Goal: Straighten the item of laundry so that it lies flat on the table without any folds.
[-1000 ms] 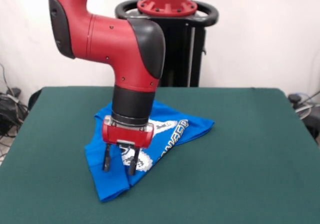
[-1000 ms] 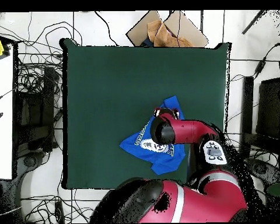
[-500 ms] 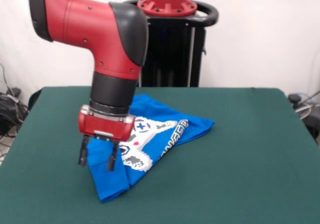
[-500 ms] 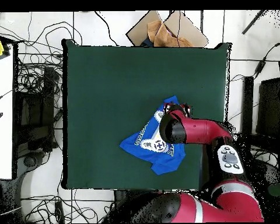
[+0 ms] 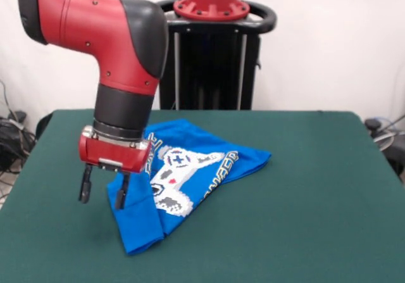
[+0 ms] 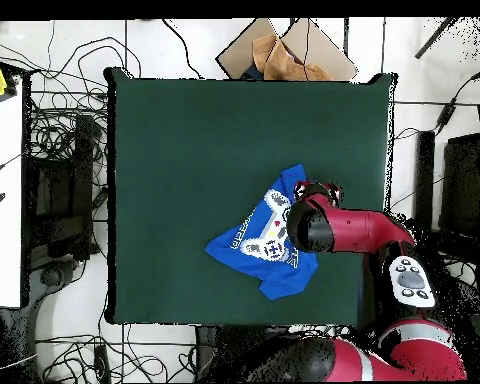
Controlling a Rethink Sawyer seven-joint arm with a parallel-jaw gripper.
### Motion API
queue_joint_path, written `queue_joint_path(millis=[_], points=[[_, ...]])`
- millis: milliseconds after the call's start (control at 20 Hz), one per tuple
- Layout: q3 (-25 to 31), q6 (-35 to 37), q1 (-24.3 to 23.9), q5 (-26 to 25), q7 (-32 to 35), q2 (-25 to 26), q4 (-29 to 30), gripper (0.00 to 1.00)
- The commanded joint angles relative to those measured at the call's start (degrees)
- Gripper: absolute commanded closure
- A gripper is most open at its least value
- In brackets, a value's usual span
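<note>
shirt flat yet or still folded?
Folded. The blue shirt lies bunched in a rough triangle, one edge doubled over near the front corner, the print creased. The gripper hangs open at its edge.

My arm is glossy red, its thick rounded links dotted with small dark screws and capped in black at the elbow. A black cylindrical wrist sits above a red block, and below that the gripper (image 5: 101, 194) carries two thin black fingers (image 5: 83, 187).

Brown cardboard (image 6: 284, 50) and tangled cables (image 6: 64, 120) lie on the floor beside a white bench (image 6: 2, 200).
</note>
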Motion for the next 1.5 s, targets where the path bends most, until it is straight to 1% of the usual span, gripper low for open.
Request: queue_joint_path(millis=[50, 200, 450, 550, 650, 700, 800, 950, 1050, 1250, 1400, 1500], points=[[1.09, -0.23, 1.27, -4.94, 1.95, 6.65, 2.59, 0.00], [-0.86, -2.25, 2.55, -5.60, 3.66, 9.00, 2.03, 0.00], [1.31, -2.56, -0.15, -8.13, 2.09, 12.24, 2.00, 0.00], [-0.56, -3.92, 1.05, -8.86, 2.56, 13.29, 1.90, 0.00], [-5.53, -7.56, 4.92, -8.37, 4.45, 14.98, 1.05, 0.00], [-8.53, -9.24, 7.25, -7.42, 5.57, 15.74, 0.75, 0.00], [-16.37, -13.31, 13.41, -3.65, 7.75, 17.84, 0.06, 0.00], [-22.25, -16.75, 17.58, 1.67, 8.54, 20.27, 0.49, 0.00], [-25.36, -18.03, 19.62, 4.43, 8.34, 21.03, 1.41, 0.00], [-29.42, -17.96, 21.73, 6.84, 6.79, 21.64, 2.58, 0.00], [-33.80, -20.43, 24.32, 10.48, 6.66, 25.05, 2.74, 0.00], [-35.37, -23.18, 24.92, 12.72, 6.71, 27.81, 2.45, 0.00]])
